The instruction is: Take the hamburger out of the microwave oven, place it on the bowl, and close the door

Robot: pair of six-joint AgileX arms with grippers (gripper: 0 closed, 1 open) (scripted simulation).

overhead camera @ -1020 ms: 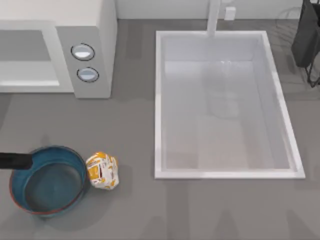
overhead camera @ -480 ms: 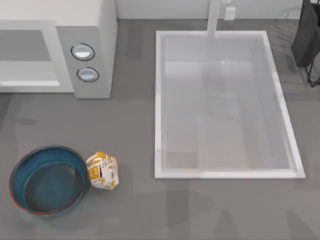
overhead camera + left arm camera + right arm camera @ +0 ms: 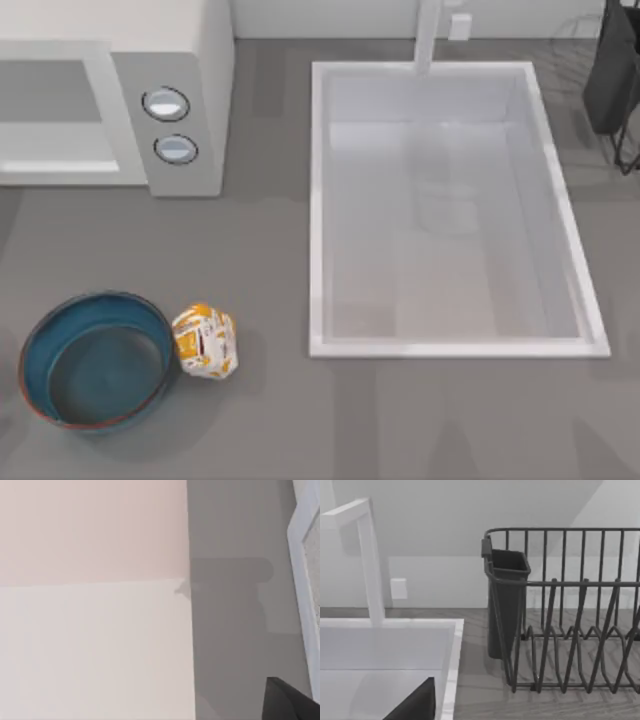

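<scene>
At the near left of the surface (image 3: 260,260) sits the bowl (image 3: 97,360), with nothing in it. The hamburger (image 3: 205,342) lies on the surface just right of the bowl, touching its rim or nearly so; which cannot be told. To the right, the sink (image 3: 452,345) takes up the middle of the surface, its tap (image 3: 429,35) at the far edge. At the far left stands the microwave (image 3: 190,80), its two knobs (image 3: 166,103) facing up in the top view and its door (image 3: 55,120) standing open. A dark dish rack (image 3: 570,610) with a cutlery cup (image 3: 506,602) stands at the far right. Whether either tool is wide or narrow cannot be told.
</scene>
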